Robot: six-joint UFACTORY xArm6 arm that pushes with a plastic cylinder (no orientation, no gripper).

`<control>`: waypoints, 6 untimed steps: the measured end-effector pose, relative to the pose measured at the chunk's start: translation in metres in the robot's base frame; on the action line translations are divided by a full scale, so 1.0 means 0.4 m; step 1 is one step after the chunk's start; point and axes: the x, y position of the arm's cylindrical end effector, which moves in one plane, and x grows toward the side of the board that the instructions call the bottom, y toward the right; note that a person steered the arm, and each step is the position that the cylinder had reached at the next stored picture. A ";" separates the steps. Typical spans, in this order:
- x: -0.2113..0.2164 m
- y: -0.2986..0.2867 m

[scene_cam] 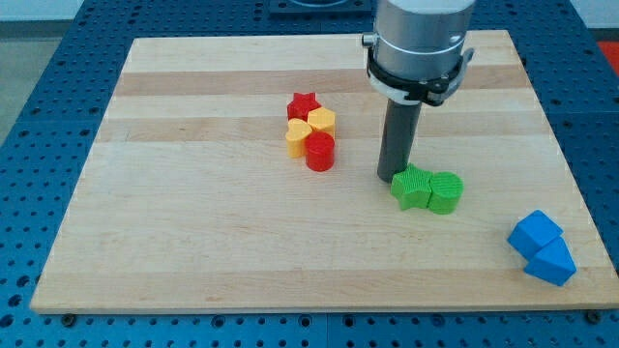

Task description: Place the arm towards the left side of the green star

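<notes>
The green star (412,188) lies right of the board's middle, touching a green cylinder (446,191) on its right. My tip (389,177) is the lower end of the dark rod. It rests on the board just at the star's upper left edge, touching or nearly touching it.
A cluster sits near the board's middle: a red star (304,103), a yellow block (322,122), a yellow heart (298,136) and a red cylinder (320,152). Two blue blocks (533,233) (552,262) lie at the lower right by the wooden board's (193,193) edge.
</notes>
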 end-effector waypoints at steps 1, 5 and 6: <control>0.000 -0.035; 0.017 -0.136; 0.018 -0.129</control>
